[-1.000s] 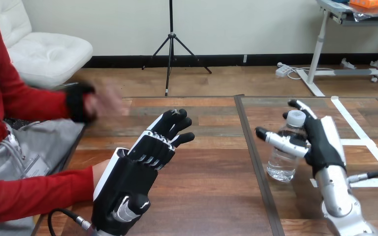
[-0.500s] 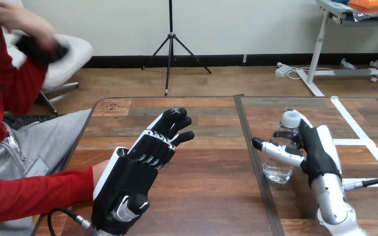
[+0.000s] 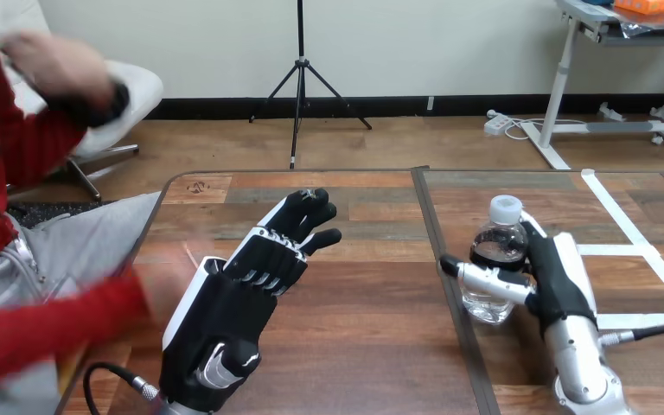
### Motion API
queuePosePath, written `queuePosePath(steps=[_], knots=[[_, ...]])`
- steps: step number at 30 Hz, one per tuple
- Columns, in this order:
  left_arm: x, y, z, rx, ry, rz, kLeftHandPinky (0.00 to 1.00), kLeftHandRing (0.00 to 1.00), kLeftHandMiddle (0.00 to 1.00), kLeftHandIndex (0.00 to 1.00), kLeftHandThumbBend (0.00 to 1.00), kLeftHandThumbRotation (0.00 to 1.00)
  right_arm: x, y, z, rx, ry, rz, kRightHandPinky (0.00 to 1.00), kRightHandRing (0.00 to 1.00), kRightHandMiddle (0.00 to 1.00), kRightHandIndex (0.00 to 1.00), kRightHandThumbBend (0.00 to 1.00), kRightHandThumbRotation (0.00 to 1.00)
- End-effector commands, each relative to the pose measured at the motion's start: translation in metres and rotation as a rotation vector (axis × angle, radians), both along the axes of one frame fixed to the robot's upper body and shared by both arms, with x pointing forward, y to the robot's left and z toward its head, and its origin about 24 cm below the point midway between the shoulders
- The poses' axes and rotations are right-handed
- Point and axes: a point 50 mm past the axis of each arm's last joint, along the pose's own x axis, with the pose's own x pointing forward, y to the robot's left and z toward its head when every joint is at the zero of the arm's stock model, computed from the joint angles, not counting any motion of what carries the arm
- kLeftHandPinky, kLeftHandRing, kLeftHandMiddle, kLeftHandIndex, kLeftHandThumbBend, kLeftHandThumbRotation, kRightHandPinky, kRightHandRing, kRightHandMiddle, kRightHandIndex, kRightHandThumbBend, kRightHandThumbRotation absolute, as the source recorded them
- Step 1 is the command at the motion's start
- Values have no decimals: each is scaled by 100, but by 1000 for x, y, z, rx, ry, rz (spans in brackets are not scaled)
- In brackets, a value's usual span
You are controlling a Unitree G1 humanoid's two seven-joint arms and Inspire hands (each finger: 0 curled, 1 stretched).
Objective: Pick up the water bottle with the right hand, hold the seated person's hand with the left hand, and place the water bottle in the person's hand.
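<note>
The water bottle (image 3: pixel 494 246) stands upright on the surface (image 3: pixel 372 346), at its right half; the right hand (image 3: pixel 558 281) is open around it, thumb (image 3: pixel 484 278) across the front and palm behind, a pose suited to lifting it by the body and leaving the cap free; the left hand (image 3: pixel 238 298) hangs open with relaxed fingers, likely ready to receive; the person's red-sleeved arm (image 3: pixel 60 328) is just beside it, too blurred to tell contact.

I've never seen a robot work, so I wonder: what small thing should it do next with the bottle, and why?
Probably close the right hand on the bottle. The right hand is still open around it, thumb across its front, and it stands on the table. The left hand is open, holding nothing.
</note>
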Motion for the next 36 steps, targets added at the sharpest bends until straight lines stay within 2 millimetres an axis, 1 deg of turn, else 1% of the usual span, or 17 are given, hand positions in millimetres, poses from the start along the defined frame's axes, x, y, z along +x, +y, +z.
queuePosePath(steps=[1,10,13,18,31,36], knots=[[13,-2,16,-16,-82,-3,88,94,94,92,95,72,6,8,4,26,-22,2,77,84,85,91,100,36],[12,-2,16,-15,-82,7,88,93,94,91,95,72,2,9,-2,67,-2,-7,79,85,85,92,99,32],[12,-1,16,-13,-82,8,87,94,94,91,94,73,1,9,-4,75,12,-10,81,86,86,92,99,32],[12,0,16,-8,-83,10,87,94,94,91,95,73,-1,10,-8,70,39,-19,80,86,86,92,99,33],[12,1,17,-10,-84,8,87,94,94,92,95,73,-4,12,-12,71,51,-26,73,84,86,92,99,32],[12,1,17,-11,-94,11,87,93,94,92,94,72,-7,12,-15,77,57,-33,69,82,85,92,99,31]])
